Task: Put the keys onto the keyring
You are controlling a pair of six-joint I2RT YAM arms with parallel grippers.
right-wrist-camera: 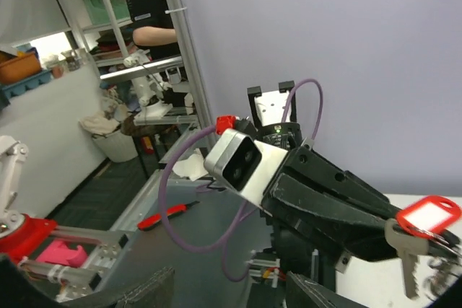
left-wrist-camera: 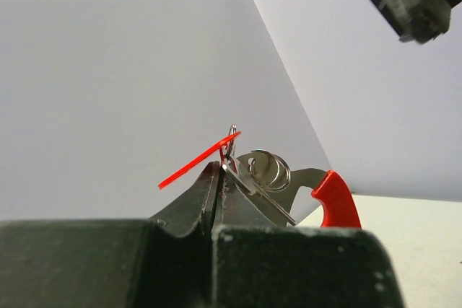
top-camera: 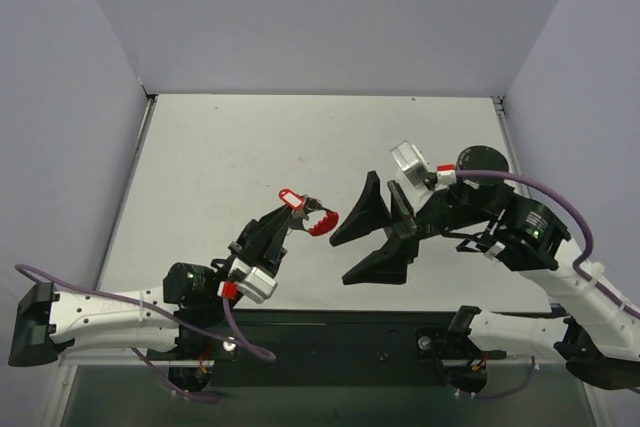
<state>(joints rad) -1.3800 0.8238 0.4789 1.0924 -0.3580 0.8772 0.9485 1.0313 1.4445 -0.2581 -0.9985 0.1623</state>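
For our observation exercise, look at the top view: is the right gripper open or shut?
Open. The right gripper has its two black fingers spread wide apart, nothing between them, near the keyring.

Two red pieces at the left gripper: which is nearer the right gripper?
The curved red clip, on the side facing the open right gripper; the small rectangular tag sticks out on the far side.

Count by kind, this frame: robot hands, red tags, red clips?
Hands: 2, the left hand and the right hand
Red tag: 1
Red clip: 1
Total: 4
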